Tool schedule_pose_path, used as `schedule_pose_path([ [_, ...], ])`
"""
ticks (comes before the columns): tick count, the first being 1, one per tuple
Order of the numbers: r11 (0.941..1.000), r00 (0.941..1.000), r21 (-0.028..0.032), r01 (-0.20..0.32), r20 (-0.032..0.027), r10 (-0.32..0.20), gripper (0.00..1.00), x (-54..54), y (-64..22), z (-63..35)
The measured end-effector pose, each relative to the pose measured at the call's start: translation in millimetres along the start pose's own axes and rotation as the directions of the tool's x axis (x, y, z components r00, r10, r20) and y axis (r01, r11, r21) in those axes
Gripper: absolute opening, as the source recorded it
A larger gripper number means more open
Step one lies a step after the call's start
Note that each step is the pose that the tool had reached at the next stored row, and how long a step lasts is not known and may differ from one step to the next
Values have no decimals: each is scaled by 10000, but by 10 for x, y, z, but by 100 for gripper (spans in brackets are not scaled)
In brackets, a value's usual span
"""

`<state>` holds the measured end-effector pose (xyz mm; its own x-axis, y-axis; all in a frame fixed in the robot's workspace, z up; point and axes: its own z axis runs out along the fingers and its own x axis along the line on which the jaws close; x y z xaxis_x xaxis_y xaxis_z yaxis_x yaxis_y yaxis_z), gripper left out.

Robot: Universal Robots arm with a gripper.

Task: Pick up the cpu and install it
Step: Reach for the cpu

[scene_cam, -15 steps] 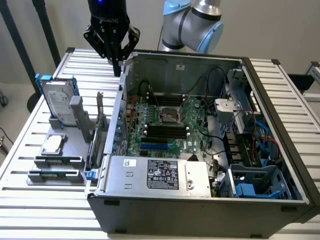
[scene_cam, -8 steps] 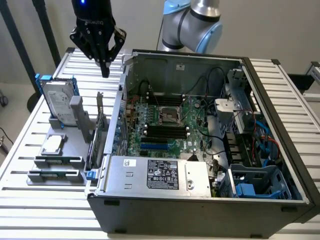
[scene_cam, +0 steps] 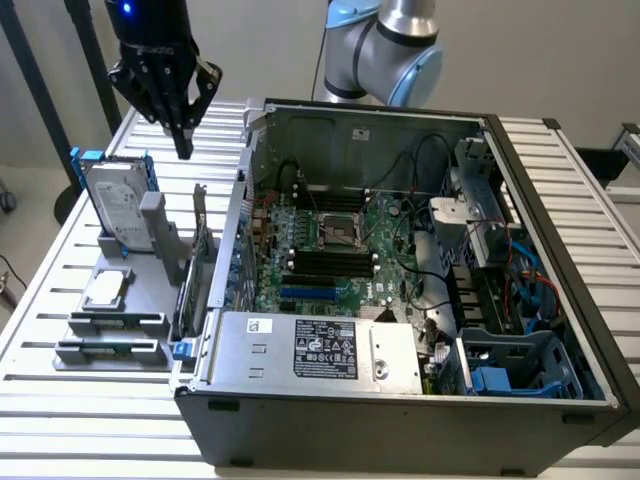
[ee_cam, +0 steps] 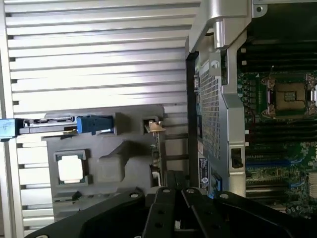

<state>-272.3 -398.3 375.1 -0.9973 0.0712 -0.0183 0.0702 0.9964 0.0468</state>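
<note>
Gripper (scene_cam: 184, 145) is seen shut and empty, well clear of the cpu (scene_cam: 106, 290), so pickup's judged barely started; opening and lining up are called for.

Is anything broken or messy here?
Nothing stands out. The cpu lies flat in its gray holder, the hard drive stands on edge in the same holder, and the open computer case looks tidy.

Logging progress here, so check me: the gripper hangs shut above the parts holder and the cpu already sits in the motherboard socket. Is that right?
Not quite. The cpu lies in the gray parts holder on the table, not in the motherboard socket, which is empty, as the exterior view shows. The gripper does hang shut above the holder.
</note>
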Motion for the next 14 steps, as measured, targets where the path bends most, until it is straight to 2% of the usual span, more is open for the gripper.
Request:
schedule_pose_path([
  [14,10000,10000,84,-1,-46,1,11,638,-49,88],
])
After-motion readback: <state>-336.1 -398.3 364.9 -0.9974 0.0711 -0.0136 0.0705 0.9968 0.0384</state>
